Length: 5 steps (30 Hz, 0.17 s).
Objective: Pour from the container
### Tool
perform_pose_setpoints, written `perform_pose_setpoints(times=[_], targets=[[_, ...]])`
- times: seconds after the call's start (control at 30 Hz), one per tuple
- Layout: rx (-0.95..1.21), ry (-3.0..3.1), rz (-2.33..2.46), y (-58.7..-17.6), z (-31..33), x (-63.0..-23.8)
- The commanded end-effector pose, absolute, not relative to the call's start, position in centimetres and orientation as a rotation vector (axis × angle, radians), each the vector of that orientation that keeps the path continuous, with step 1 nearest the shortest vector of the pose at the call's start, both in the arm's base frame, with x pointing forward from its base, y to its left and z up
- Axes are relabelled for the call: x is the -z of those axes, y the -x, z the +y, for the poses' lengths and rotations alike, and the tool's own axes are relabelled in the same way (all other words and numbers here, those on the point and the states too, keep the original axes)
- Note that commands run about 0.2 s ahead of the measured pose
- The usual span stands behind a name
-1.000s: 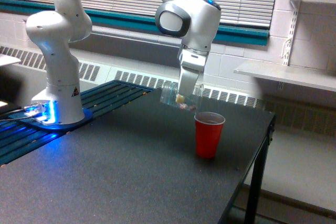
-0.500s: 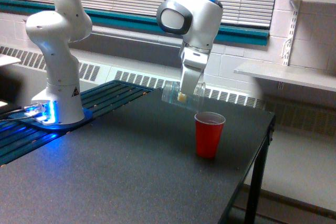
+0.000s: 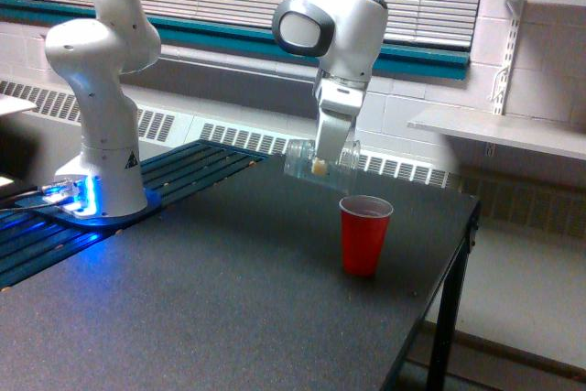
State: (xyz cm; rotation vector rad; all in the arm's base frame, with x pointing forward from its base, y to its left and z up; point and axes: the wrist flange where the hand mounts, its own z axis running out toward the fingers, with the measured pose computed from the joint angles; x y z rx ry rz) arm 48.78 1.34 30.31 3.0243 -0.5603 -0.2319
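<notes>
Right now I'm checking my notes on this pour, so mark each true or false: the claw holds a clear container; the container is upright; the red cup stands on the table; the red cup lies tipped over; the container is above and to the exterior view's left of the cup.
1. The claw holds a clear container: true.
2. The container is upright: false, it lies tilted nearly on its side.
3. The red cup stands on the table: true.
4. The red cup lies tipped over: false, it is upright.
5. The container is above and left of the cup: true.
</notes>
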Motion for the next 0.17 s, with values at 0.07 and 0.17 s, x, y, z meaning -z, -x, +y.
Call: perform_pose_setpoints(times=[0.07,0.17], targets=[[0.143,-3.04,-0.583,-48.81,1.11,-31.8],[0.138,-3.039,-0.586,-48.59,1.08,-31.9]])
